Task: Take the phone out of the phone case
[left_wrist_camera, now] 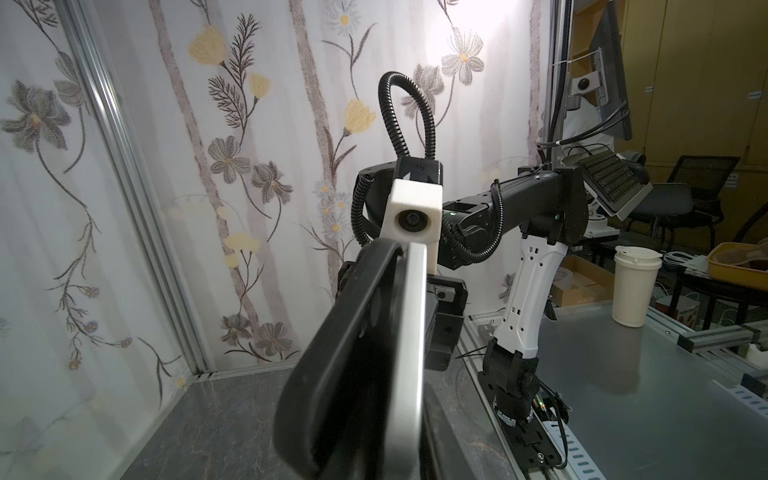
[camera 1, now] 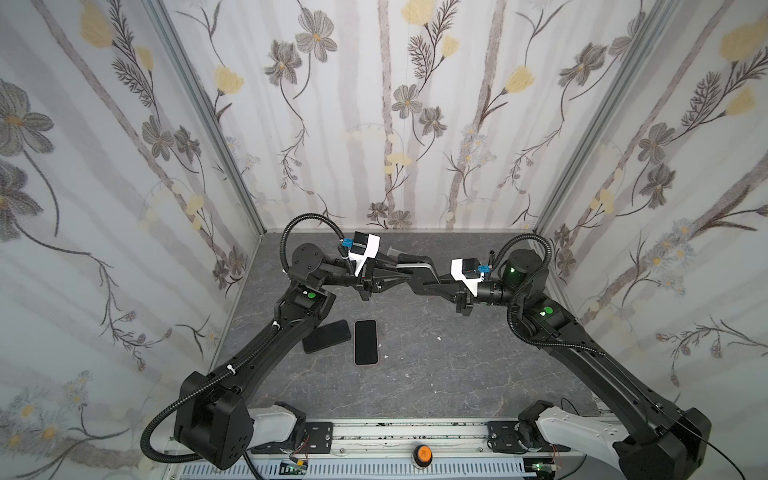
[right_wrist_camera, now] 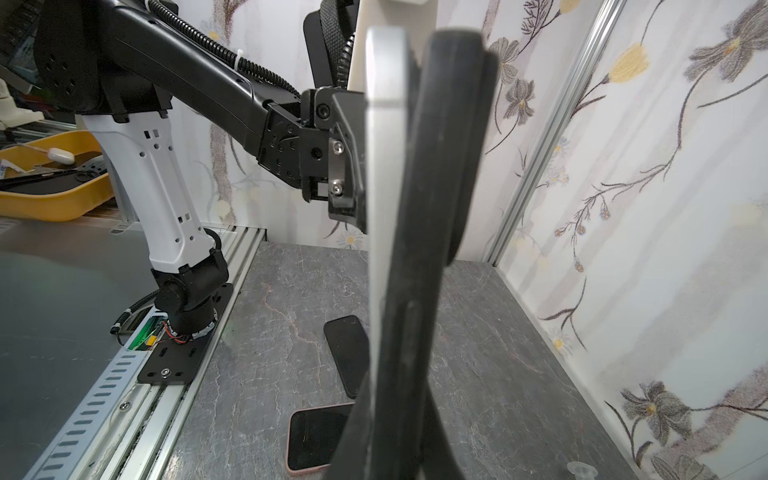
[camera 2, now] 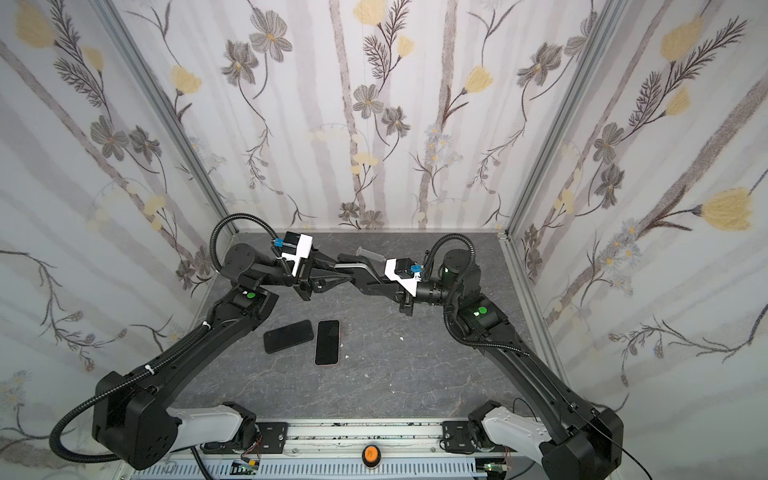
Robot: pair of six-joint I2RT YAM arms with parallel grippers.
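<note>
The phone [camera 1: 413,262], with a silver edge, hangs in mid-air over the back of the table, partly inside its black phone case [camera 1: 424,275]. My left gripper [camera 1: 395,271] is shut on one end, clamping the phone alone. My right gripper [camera 1: 417,286] is shut on the other end, on the case. In the left wrist view the case [left_wrist_camera: 345,353] curls away from the phone's silver edge [left_wrist_camera: 409,353] at the near end. The right wrist view shows the silver edge [right_wrist_camera: 382,166] beside the black case [right_wrist_camera: 432,208]. Both top views show the pair [camera 2: 351,264].
Two other phones lie flat on the dark marble table [camera 1: 436,365]: a black one [camera 1: 326,336] and one in a pink case [camera 1: 365,342]. A clear plastic piece [camera 1: 392,250] lies near the back wall. Floral walls close three sides. An orange button [camera 1: 423,452] sits on the front rail.
</note>
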